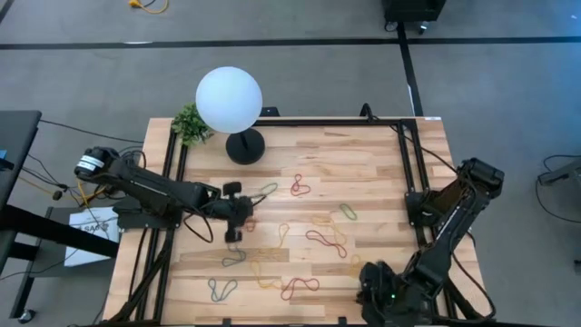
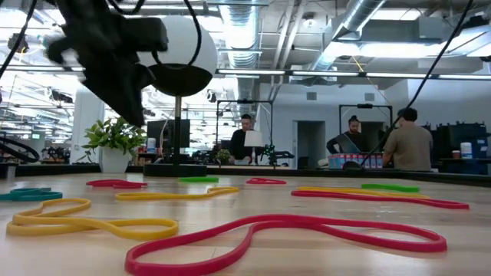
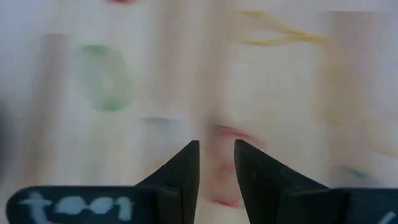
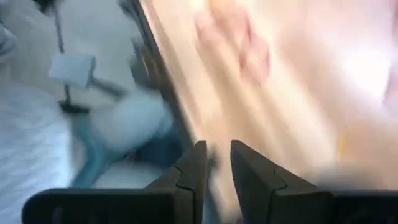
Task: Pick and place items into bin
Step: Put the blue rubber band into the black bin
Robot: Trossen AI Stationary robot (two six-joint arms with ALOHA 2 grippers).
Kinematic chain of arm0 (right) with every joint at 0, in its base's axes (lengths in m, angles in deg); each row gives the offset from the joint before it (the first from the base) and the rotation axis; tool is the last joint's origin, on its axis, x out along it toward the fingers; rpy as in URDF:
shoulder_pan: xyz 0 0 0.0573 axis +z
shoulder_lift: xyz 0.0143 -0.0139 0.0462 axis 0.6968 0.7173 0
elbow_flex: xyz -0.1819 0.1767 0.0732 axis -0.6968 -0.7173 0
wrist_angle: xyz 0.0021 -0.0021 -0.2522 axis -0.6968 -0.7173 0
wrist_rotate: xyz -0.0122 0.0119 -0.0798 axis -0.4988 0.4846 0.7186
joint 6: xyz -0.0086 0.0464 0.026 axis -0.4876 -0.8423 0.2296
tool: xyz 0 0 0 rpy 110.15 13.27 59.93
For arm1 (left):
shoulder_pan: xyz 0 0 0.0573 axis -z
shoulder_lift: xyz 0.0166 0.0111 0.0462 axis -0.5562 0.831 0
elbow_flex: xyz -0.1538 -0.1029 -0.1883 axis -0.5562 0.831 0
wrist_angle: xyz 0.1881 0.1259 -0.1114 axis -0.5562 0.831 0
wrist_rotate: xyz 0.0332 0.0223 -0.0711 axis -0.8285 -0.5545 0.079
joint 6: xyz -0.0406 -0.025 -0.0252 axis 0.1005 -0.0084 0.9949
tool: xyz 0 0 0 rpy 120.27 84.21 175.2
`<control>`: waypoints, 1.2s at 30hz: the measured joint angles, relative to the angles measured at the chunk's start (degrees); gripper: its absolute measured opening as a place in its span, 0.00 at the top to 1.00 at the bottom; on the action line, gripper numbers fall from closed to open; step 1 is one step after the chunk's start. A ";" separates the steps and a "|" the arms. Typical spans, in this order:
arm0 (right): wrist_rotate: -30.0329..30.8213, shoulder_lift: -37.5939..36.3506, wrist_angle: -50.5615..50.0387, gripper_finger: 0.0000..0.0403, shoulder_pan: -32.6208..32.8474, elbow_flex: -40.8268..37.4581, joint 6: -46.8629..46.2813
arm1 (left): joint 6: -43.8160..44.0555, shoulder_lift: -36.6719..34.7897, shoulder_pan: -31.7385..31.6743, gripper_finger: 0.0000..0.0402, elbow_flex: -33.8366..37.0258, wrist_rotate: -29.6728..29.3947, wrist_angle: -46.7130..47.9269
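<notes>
Low view, nearest first: a red rubber band [image 2: 307,234] sprawls in a long loop on the wooden table [image 2: 460,245], with a yellow rubber band [image 2: 84,224] at its 9 o'clock and a teal one [image 2: 27,195] beyond that. Farther back lie more bands, red, yellow and green. Past them a white globe lamp [image 2: 180,46] rises on its stem beside a small potted plant [image 2: 115,142], and people stand in the room behind.

Seen from overhead, the bands scatter across the middle and near part of the table: a red one [image 1: 300,288] at 6 o'clock of centre, a grey-blue one [image 1: 222,290] toward 7, a green one [image 1: 349,213] toward 3, a red figure-eight [image 1: 299,186] toward 12. No mesh bin shows in any view.

The left gripper [image 1: 238,223] hangs over the table's left-middle, about a hand's breadth above the boards. Its own wrist camera shows the fingers [image 3: 186,168] a narrow gap apart, holding nothing, with a blurred red band [image 3: 225,134] just past the tips.

The right gripper [image 1: 374,283] moves fast, well above the table's near right edge; its fingers [image 4: 196,165] stand a narrow gap apart and empty.
</notes>
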 joint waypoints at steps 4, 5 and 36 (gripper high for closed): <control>17.33 0.23 3.72 0.83 -2.27 0.02 17.39 | 2.04 -0.89 1.93 0.77 -0.68 11.99 0.88; 20.66 0.70 5.16 0.83 -3.41 0.04 20.43 | 3.26 -0.85 2.72 0.77 -0.58 12.67 1.33; 6.39 10.55 15.29 0.83 -27.20 -0.02 33.81 | -2.56 15.11 15.36 0.83 6.19 2.39 -12.46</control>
